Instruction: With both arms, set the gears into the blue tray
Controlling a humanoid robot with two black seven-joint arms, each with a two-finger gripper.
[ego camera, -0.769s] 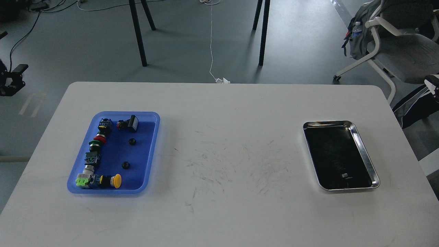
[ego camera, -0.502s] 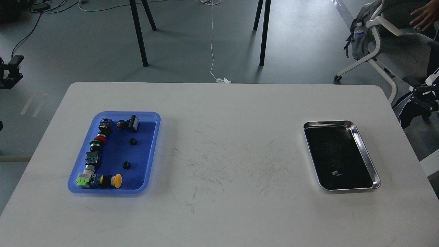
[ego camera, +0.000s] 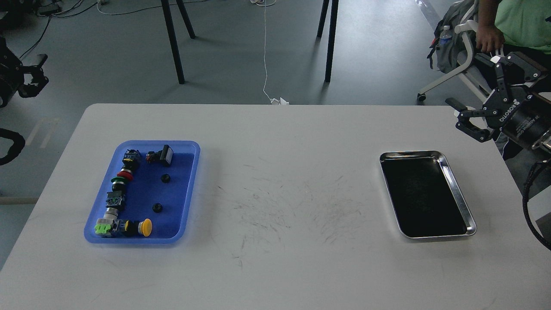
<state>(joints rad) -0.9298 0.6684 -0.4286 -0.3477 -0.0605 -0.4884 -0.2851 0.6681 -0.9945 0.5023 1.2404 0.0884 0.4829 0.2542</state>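
Observation:
The blue tray (ego camera: 189, 189) lies on the left of the white table. Two tiny black gears rest inside it, one (ego camera: 165, 177) near the middle and one (ego camera: 157, 208) lower down. Both sit on the tray floor, apart from each other and untouched. My left gripper (ego camera: 39, 74) hovers off the table's far-left side, open and holding nothing. My right gripper (ego camera: 473, 82) hangs above the table's far-right corner, its fingers spread wide open and empty, well away from the gears.
Colourful push-button switches (ego camera: 117, 189) line the blue tray's left side and far end. A shiny steel tray (ego camera: 460, 202) with a dark inside lies at the right. A seated person (ego camera: 516, 21) and chair are behind my right arm.

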